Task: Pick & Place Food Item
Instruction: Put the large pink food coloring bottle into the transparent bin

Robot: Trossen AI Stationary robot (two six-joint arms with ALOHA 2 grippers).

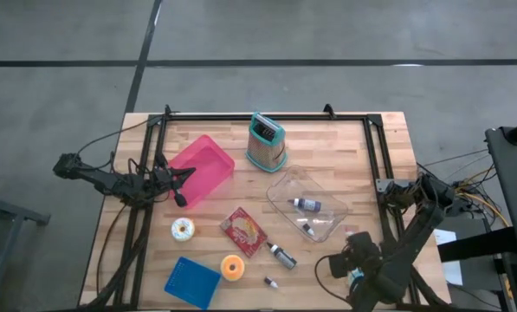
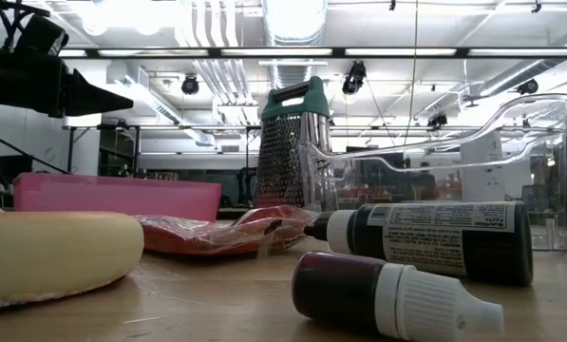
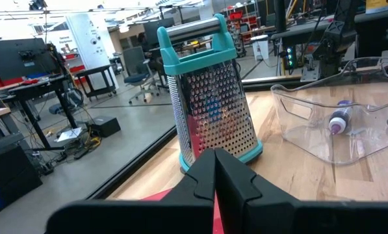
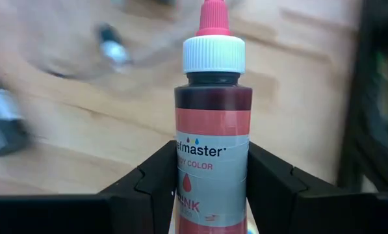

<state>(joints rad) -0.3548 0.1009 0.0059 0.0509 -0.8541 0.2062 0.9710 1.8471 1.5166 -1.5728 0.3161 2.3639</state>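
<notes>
My right gripper (image 1: 326, 264), near the table's front right, is shut on a pink food-colour bottle (image 4: 212, 97) with a white cap and pink tip. My left gripper (image 1: 182, 199) is shut and empty, over the near corner of the pink tub (image 1: 202, 169). It faces the teal-handled grater (image 3: 210, 91). A clear tub (image 1: 306, 204) holds two small bottles. Two more bottles (image 1: 281, 254) lie on the table by the red packet (image 1: 244, 231). My right gripper pinches the bottle's labelled body (image 4: 188, 159) between its two fingers (image 4: 151, 179), one on each side. The bottle lies across the fingers, with its cap pointing toward the table's far side. The bottle's base is out of the wrist view.
A frosted donut (image 1: 183, 229), an orange ring (image 1: 233, 268) and a blue lid (image 1: 192, 282) lie at the front left. The grater (image 1: 266, 141) stands at the far middle. A black frame runs along the table's far and side edges.
</notes>
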